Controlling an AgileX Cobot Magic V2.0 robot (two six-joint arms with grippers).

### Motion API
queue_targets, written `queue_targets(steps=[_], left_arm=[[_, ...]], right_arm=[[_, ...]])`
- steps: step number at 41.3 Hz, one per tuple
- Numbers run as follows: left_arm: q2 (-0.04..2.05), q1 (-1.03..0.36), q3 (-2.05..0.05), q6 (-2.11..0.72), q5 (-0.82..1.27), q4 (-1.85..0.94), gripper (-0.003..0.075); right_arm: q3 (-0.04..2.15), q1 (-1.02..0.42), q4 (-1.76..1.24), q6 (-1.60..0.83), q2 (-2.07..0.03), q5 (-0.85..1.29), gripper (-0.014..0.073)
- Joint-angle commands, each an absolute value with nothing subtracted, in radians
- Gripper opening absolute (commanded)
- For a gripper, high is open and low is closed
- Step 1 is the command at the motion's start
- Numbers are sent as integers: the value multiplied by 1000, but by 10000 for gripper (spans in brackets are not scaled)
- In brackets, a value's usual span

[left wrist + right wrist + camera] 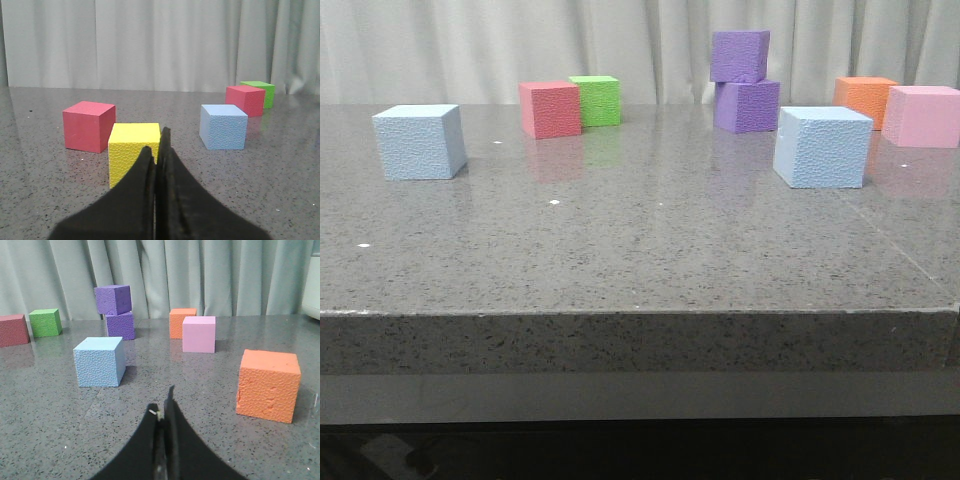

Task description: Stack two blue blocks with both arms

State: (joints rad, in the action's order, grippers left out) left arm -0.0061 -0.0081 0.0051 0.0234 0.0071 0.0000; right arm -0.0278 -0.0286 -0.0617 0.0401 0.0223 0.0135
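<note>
Your two blue blocks sit well apart on the table (640, 260): one (418, 141) at the left of the front view, the other (821, 147) at the right. Neither is stacked yet; both still need picking up. Your left gripper (157, 165) and right gripper (164, 425) are pressed closed, holding nothing, touching no block.

bright, even light | soft reflections on tabletop (650, 230) | sharp focus
</note>
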Motion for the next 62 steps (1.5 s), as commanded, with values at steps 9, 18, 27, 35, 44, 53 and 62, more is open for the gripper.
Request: queue_targets(steps=[9,18,27,35,44,53,62], left_arm=[[-26,-11,10,22,-66,-9,-20],[-26,-11,10,22,-66,-9,-20],[-26,-11,10,22,-66,-9,-20],[-26,-13,-5,22,-176,-9,-20],[2,-13,-265,22,-68,-9,-20],[194,-13,-610,22,238,-9,-20],[409,-13,-778,22,465,-9,-20]], right_arm=[[-22,-25,-62,33,29,-64,-66],[-22,-25,-62,33,29,-64,-66],[-22,-25,-62,33,29,-159,-66],[1,-25,-62,33,29,-218,-66],[223,-25,26,33,21,-19,-66],[497,-25,110,33,-126,206,-66],[685,-25,110,33,-326,390,-66]])
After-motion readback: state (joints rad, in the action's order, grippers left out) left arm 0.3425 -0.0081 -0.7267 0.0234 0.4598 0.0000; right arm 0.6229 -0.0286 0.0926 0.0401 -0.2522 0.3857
